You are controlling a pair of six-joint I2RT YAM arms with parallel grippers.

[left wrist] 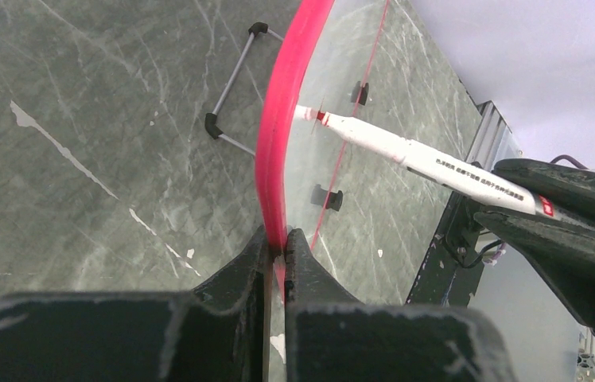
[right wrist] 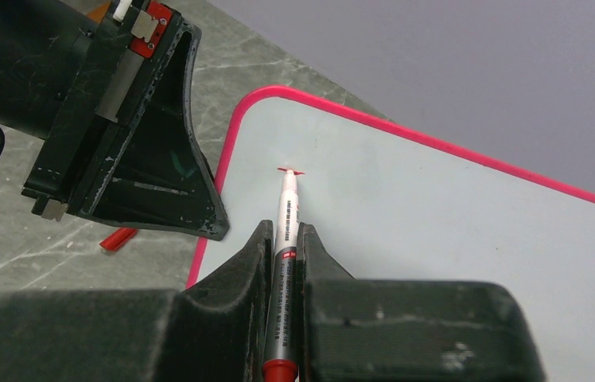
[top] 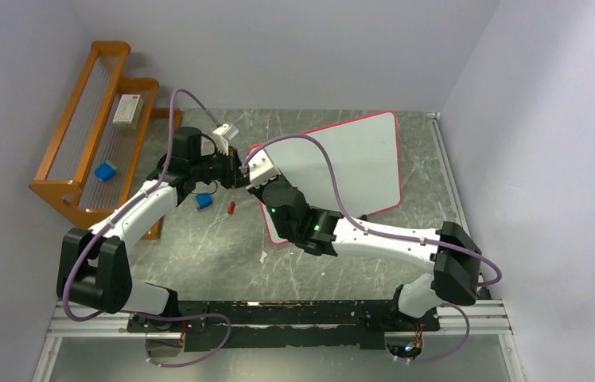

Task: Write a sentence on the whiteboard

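Seen from the top camera, the whiteboard (top: 358,159) is held up a little right of centre in the upper half of the frame, above the grey-green marbled table (top: 215,259), with its long sides running diagonally and its pink border partly hidden by the arms. At the board's left edge the two arms are meeting. The left gripper (left wrist: 277,247) is pinching the pink border (left wrist: 278,143) between fingers closed tight, one on each face of the board, as the left wrist view shows at lower centre. The right gripper (right wrist: 284,239) is clamping a white marker (right wrist: 287,199) between nearly closed fingers, the barrel running up the middle of the right wrist view. The marker's tip is touching the white surface near the board's rounded corner, at a short red stroke (right wrist: 288,170). A small red cap (top: 231,208) is lying on the table just left of the board, with a small blue object (top: 204,201) beside it. At the upper left of the top view a wooden rack (top: 107,49) is standing against the wall, carrying a white box (top: 126,109) and a blue block (top: 105,171).
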